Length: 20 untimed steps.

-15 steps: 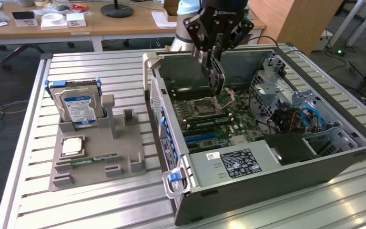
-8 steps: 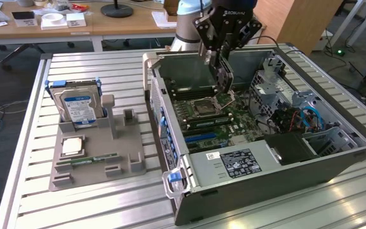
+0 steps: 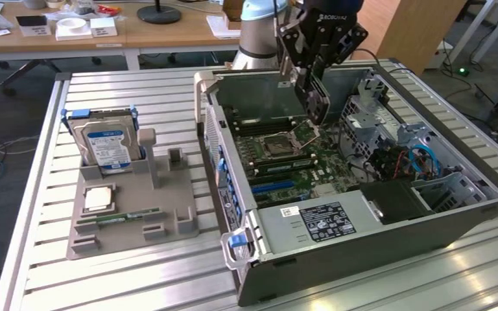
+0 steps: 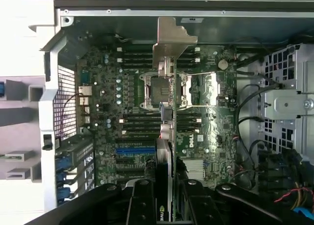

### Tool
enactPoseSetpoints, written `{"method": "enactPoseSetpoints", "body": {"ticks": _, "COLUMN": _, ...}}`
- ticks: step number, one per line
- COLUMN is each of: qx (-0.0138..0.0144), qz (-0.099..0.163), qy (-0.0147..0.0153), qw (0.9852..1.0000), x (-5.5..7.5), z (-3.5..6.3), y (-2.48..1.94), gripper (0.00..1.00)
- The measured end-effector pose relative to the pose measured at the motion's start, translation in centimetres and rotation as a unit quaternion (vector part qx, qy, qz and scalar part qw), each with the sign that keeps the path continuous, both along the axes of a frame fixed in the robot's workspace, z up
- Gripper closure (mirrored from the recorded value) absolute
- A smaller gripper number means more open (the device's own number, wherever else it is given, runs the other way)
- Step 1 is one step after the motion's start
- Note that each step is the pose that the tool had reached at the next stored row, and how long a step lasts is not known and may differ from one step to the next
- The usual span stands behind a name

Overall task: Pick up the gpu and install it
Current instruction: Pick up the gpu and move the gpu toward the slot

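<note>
My gripper (image 3: 312, 68) hangs over the open computer case (image 3: 456, 214), shut on the gpu (image 3: 316, 103). The card hangs edge-down above the motherboard (image 3: 292, 155), near the CPU socket (image 3: 282, 140). In the wrist view the gpu (image 4: 168, 112) appears edge-on, its metal bracket (image 4: 172, 38) at the far end, and my gripper (image 4: 167, 188) clamps it between two black fingers (image 4: 142, 200). A blue expansion slot (image 4: 135, 150) lies on the board just beside the card's line. The card hovers above the board, not seated in any slot.
A grey parts tray (image 3: 102, 249) stands on the slatted table at the exterior view's left, holding a blue-labelled hard drive (image 3: 106, 139), a CPU (image 3: 98, 197) and a green RAM stick (image 3: 132, 216). Cables and a drive cage (image 3: 404, 155) crowd the case's right side.
</note>
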<state>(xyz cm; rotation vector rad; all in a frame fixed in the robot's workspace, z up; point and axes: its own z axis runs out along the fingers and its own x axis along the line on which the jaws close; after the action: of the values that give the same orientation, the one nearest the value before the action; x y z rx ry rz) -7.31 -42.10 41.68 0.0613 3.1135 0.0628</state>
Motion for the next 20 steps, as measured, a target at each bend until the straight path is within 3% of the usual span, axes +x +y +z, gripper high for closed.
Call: {"method": "enactPoseSetpoints", "body": {"ticks": 20, "qx": 0.0000, "qz": 0.000, "qy": 0.0000, "qw": 1.0000, "x": 5.8, "z": -0.11, "y": 0.25, "gripper": 0.74}}
